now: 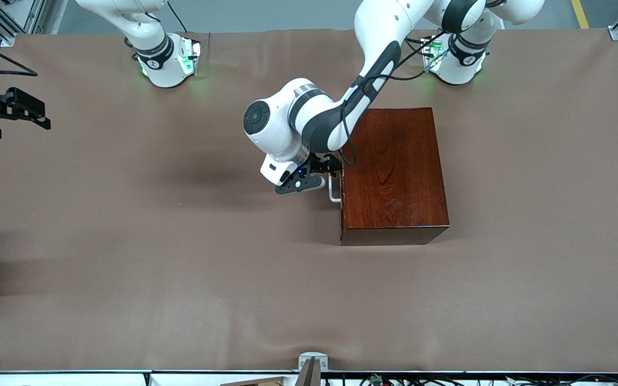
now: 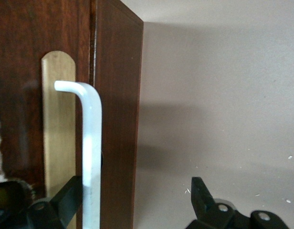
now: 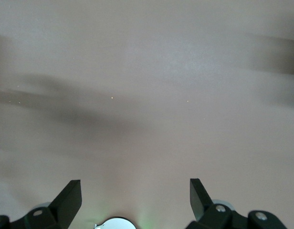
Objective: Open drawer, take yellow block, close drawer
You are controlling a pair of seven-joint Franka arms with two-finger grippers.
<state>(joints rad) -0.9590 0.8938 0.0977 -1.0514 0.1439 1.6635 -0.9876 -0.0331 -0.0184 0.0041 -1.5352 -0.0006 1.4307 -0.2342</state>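
Note:
The dark reddish-brown wooden box (image 1: 395, 171) stands near the left arm's base. Its drawer (image 2: 18, 95) is shut, with the front facing the right arm's end of the table. The white bar handle (image 1: 333, 193) sticks out from that front. My left gripper (image 1: 326, 167) is open at the handle. In the left wrist view the handle (image 2: 92, 143) stands between the jaws of my left gripper (image 2: 135, 195), close to one finger (image 2: 66, 195). My right gripper (image 1: 19, 110) waits open and empty at the right arm's end of the table and also shows in the right wrist view (image 3: 135, 195). The yellow block is hidden.
A brown cloth (image 1: 180, 257) covers the table. A pale plate (image 2: 58, 124) backs the handle on the drawer front. A small metal bracket (image 1: 311, 364) sits at the table edge nearest the front camera.

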